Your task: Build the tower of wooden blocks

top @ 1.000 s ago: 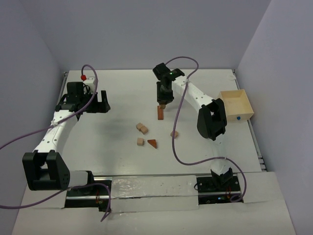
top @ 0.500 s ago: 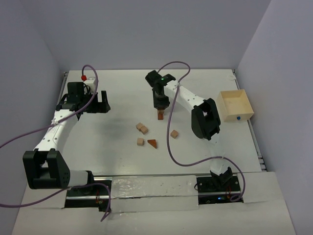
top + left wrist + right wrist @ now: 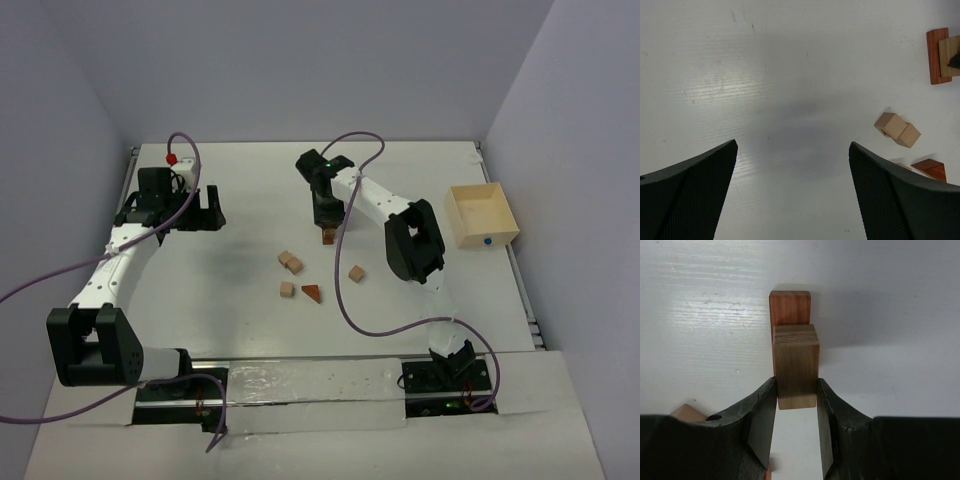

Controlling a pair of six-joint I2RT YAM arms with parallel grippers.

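1. While the right gripper (image 3: 796, 390) stands over the far middle of the table (image 3: 240, 180), we find its 2 fingers pinching a tan block (image 3: 796, 355) by opposite side faces.
2. Reason for the hold, in our judgement: gripping the sides leaves the block's lower face free to seat on the reddish-brown block (image 3: 790, 307). That block is the tower's base and shows directly beyond the tan one.
3. Orientation: in the right wrist view the tan block's long axis runs straight away from the fingers, in line with the reddish-brown block. Its edges look square to the base, not twisted.
4. Contact between the 2 pieces: we cannot tell whether the tan block rests on the base or hangs just above it.
5. The left gripper (image 3: 792, 145) has its jaws spread wide and holds nothing, over the table well to the left of the tower. We judge it parked out of the right arm's way.
6. Unused stock lies nearer the arms:
   - a pair of tan cubes (image 3: 290, 262) touching each other;
   - a single tan cube (image 3: 287, 289) just beside a reddish-brown wedge (image 3: 312, 293);
   - a lone tan cube (image 3: 357, 273) further right.
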